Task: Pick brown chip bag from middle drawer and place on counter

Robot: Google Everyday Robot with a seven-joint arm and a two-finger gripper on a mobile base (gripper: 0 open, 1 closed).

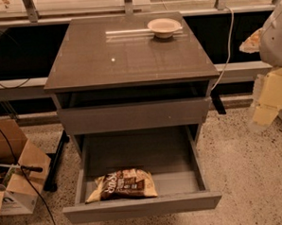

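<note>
Pale and yellowish, the tool [267,103] hangs at the far right of what I can see, just below a rounded white arm segment [277,36]. It is out over the pale speckled floor [248,165] and well apart from the cabinet. It is spread wide open.

The wide grey middle drawer [141,206] stands pulled out toward me. The crinkly dark-brown chip bag [126,184], with cream-tan ends and white lettering, lies flat inside it. It is in the front left part, close to the front wall, with its left end near the left side wall.

Above the open drawer, 1 other plain grey drawer front [131,116] sits just under the top. The flat, glossy, grey-brown surface [105,59] of the cabinet carries 1 shallow cream bowl [164,27] near its back right corner. A thin white cable [228,43] runs down behind that corner. On the floor to the left of the cabinet stands an open brown cardboard box [19,184].
</note>
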